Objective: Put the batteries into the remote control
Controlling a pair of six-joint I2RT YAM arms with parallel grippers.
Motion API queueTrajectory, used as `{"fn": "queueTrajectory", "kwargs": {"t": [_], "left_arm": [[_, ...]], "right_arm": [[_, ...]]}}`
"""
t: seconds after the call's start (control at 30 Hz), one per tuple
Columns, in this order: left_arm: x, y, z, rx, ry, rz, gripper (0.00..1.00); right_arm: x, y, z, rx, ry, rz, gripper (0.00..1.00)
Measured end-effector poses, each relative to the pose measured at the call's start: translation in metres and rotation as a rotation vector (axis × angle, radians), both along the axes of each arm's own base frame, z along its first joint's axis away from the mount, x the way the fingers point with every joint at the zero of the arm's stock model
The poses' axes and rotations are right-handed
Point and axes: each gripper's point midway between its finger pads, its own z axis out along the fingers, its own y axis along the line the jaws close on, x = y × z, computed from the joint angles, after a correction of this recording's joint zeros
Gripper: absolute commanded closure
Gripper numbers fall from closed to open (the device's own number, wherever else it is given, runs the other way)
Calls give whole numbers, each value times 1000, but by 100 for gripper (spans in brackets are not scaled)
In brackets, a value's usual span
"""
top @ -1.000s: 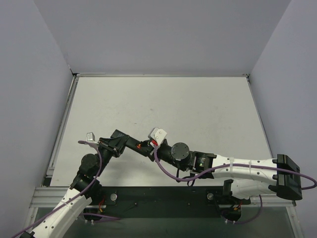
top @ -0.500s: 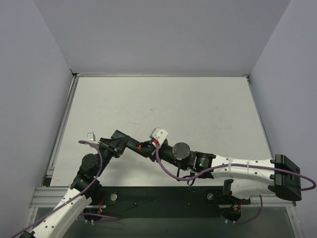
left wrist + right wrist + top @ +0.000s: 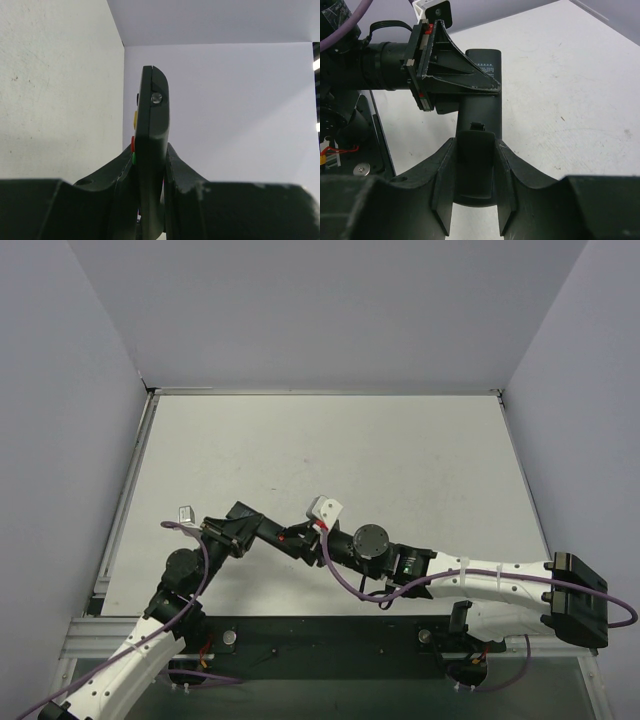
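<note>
The remote control (image 3: 150, 115) stands edge-on in the left wrist view, its coloured buttons on its left face. My left gripper (image 3: 149, 150) is shut on it. In the right wrist view the remote control (image 3: 481, 107) points away from me, and the left gripper (image 3: 490, 87) clamps its far half. A black flat cover (image 3: 475, 165) lies on the remote's near end, and my right gripper (image 3: 475, 145) is shut on its two sides. From above, both grippers meet over the table's front middle around the remote control (image 3: 290, 538). The batteries do not show in any view.
The white table (image 3: 400, 460) spreads behind the arms, enclosed by grey walls on the left, back and right. A metal rail (image 3: 110, 635) and a dark base plate (image 3: 330, 640) run along the near edge under the arm bases.
The right arm's wrist has barely moved. Both grips look the same.
</note>
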Motion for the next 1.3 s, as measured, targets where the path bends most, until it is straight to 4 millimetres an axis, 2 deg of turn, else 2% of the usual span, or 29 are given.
{"fn": "queueTrajectory", "kwargs": {"t": [0.5,1.3], "left_arm": [[1,-1,6,-30,-9,-6,100],[2,0,8,-58,5,3,100]], "right_arm": [[2,-4,10,56,-22,7,83],[9,-1,13,61,-76,-23,83]]}}
